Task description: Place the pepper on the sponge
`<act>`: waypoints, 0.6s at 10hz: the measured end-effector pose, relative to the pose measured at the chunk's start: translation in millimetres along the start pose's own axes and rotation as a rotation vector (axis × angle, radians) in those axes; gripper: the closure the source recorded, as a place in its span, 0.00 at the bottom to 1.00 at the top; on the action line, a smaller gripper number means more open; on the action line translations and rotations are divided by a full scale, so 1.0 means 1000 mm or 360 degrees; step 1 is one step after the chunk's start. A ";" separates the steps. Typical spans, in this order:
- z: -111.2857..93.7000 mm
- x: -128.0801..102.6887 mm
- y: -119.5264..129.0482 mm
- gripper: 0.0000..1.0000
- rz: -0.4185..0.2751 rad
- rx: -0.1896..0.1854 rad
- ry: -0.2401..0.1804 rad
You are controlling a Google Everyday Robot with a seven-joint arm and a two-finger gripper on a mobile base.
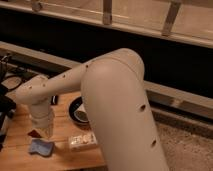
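The blue-grey sponge [41,146] lies flat on the wooden table [20,160] near its front left. My gripper [44,133] hangs at the lower end of the white wrist, pointing down, just above the sponge's far edge. A small dark red piece, the pepper [34,134], shows at the left side of the gripper's tip, right above the sponge. The wrist hides most of the pepper, but it is held in the gripper.
A pale yellowish block [82,141] lies right of the sponge. A dark bowl [76,111] stands behind it. My bulky white upper arm [120,105] fills the middle and hides the table's right part. Dark equipment [6,107] stands at the left edge.
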 end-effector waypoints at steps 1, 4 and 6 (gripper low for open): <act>0.007 -0.002 0.004 0.98 -0.0004 -0.0001 0.0021; 0.019 0.002 0.004 0.98 0.0002 0.0000 0.0061; 0.028 0.001 0.008 0.98 0.0000 -0.0001 0.0077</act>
